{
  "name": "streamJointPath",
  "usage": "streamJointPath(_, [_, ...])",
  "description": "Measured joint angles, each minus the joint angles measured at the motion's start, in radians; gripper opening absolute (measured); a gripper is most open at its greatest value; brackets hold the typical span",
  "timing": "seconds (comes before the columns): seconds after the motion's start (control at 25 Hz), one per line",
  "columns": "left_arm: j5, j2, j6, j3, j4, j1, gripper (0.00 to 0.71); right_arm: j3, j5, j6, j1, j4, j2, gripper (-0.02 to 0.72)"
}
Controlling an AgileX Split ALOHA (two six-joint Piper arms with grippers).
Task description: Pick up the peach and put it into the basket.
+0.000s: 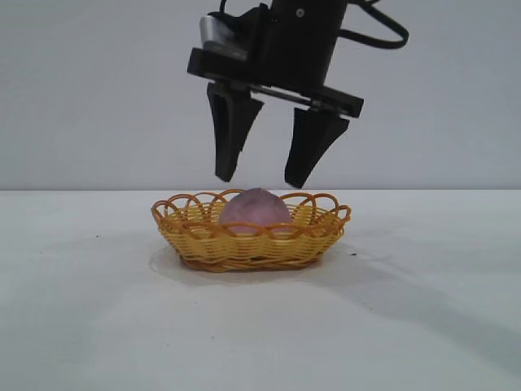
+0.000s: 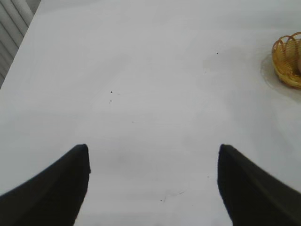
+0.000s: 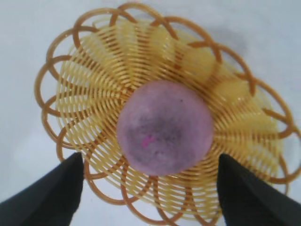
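Observation:
The pink-mauve peach (image 1: 254, 208) (image 3: 164, 127) lies in the middle of the yellow wicker basket (image 1: 203, 244) (image 3: 89, 99), free of any finger. Directly above it hangs my right gripper (image 1: 260, 177) (image 3: 150, 162), open, its two black fingers pointing down on either side of the peach's top without touching it. My left gripper (image 2: 153, 153) is open over bare table, away from the basket (image 2: 287, 59), which shows only at that view's edge.
The white table (image 1: 89, 309) spreads out on all sides of the basket. A pale wall rises behind it. A slatted white surface (image 2: 11, 28) borders the table in the left wrist view.

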Motion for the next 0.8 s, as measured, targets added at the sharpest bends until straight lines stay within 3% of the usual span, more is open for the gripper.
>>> streamJointPath(0.2, [0.0, 0.0, 0.0, 0.0, 0.0, 0.0, 0.497, 0.0, -0.005, 0.079, -0.029, -0.126, -0.058, 0.529])
streamJointPath(0.8, [0.0, 0.0, 0.0, 0.0, 0.0, 0.0, 0.497, 0.0, 0.102, 0.099, -0.438, -0.203, -0.108, 0.529])
